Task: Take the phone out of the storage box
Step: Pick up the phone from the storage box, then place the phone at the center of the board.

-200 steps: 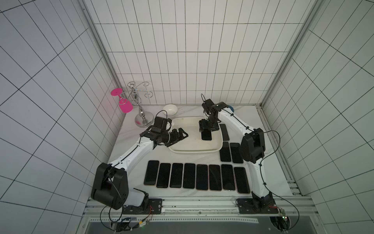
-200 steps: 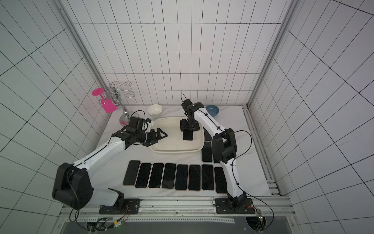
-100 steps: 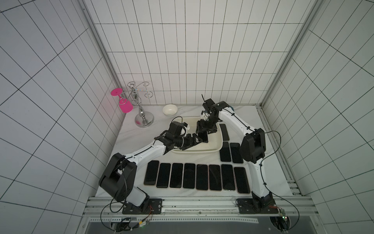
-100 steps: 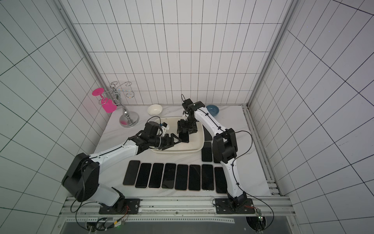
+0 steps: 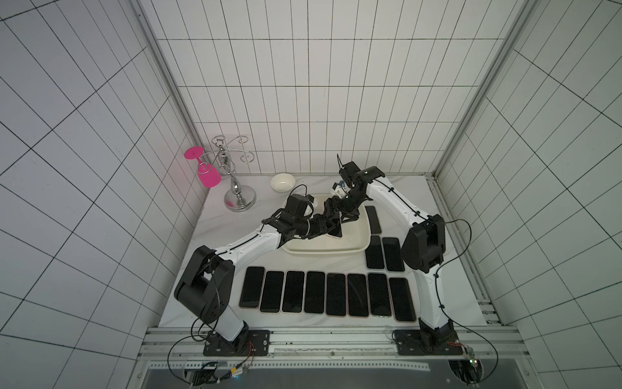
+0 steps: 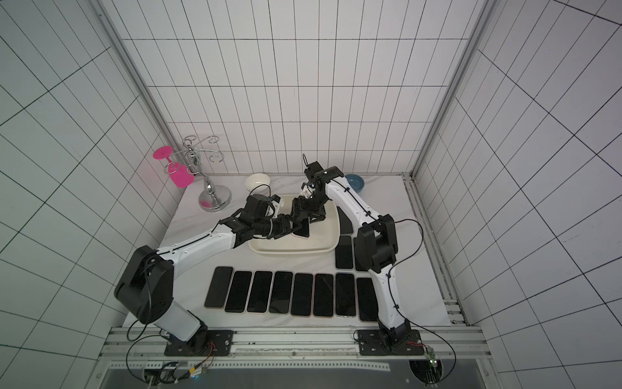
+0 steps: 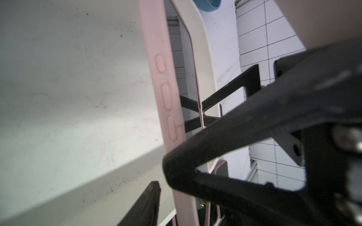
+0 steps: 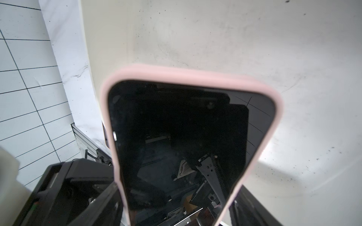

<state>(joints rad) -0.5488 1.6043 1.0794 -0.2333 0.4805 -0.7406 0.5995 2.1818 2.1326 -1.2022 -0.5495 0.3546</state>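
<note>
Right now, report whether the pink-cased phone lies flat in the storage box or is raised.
Raised and tilted: the right gripper holds the phone by its sides, free end off the storage box floor.

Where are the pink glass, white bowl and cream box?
pink glass (image 5: 209,178): in a top view, its cup.
white bowl (image 5: 282,182): in a top view, its hollow.
box (image 5: 321,251): in a top view, near rim.
</note>
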